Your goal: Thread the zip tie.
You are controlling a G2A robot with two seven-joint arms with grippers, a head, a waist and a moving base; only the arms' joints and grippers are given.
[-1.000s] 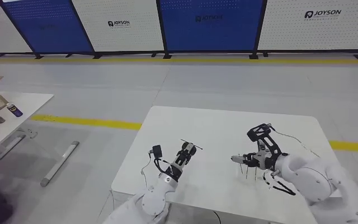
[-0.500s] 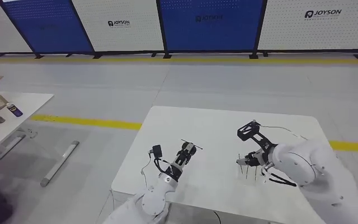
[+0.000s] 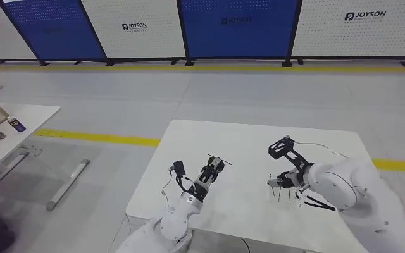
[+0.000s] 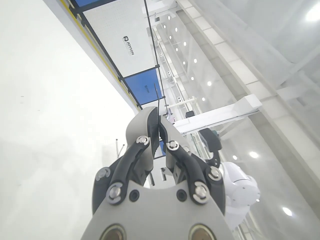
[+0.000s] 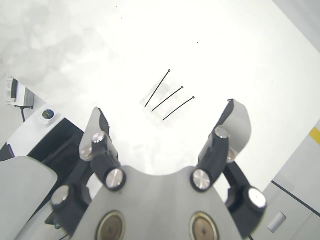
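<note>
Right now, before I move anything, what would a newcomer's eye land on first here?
First, the left end effector, tilted upward over the left part of the white table, shut on a thin black zip tie that sticks out past its tips. Next, three zip ties standing side by side in a clear holder on the table, right under the open right end effector.

Both arms [image 3: 345, 190] are glossy white and rounded. The left hand [image 4: 158, 123] and right hand [image 5: 165, 106] have grey shells, black linkages, silver screws and black ribbed pads [image 5: 103, 121].
</note>
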